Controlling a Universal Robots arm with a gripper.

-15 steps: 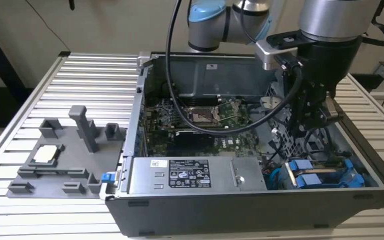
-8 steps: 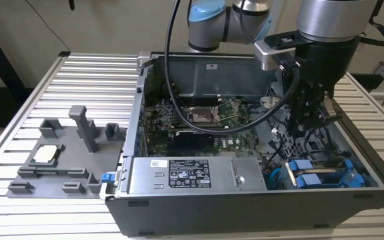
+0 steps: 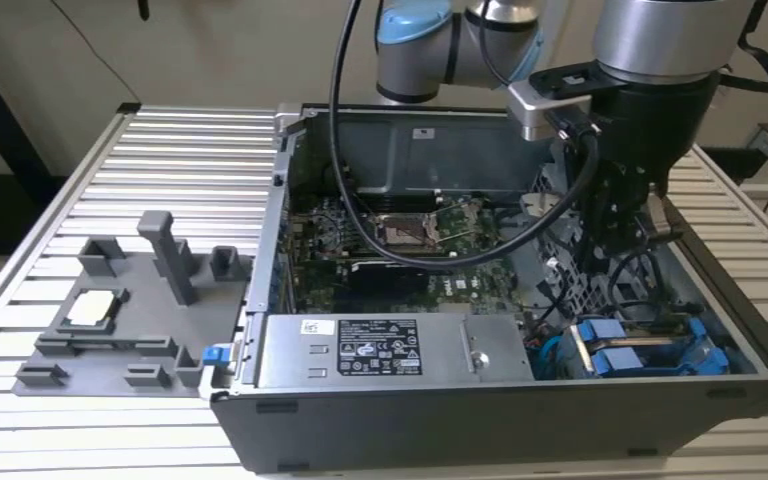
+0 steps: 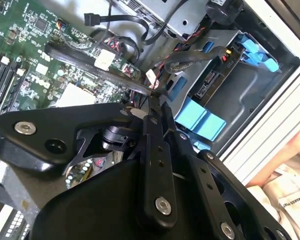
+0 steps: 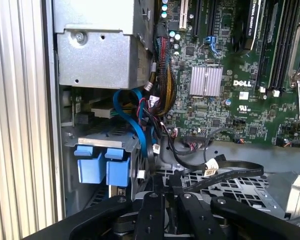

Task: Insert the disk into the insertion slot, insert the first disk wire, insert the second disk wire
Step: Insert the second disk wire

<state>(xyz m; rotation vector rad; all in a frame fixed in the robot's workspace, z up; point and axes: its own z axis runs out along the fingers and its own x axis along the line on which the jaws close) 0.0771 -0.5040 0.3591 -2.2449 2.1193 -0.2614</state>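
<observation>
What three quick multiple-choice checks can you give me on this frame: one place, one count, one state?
1. Where is the gripper?
A. Over a grey fixture
B. Down inside the computer case
C. Above bare table slats

2. How many blue carrier tabs sit side by side in the first wrist view?
A. Two
B. Four
C. None

3. The computer case's side is:
A. closed by a panel
B. open
C. taped over

Answers:
1 B: both wrist views show cables and the motherboard right around the gripper.
2 A: two blue tabs stand next to each other at the drive bay.
3 B: the exterior view looks straight in at the motherboard and cables.
</observation>
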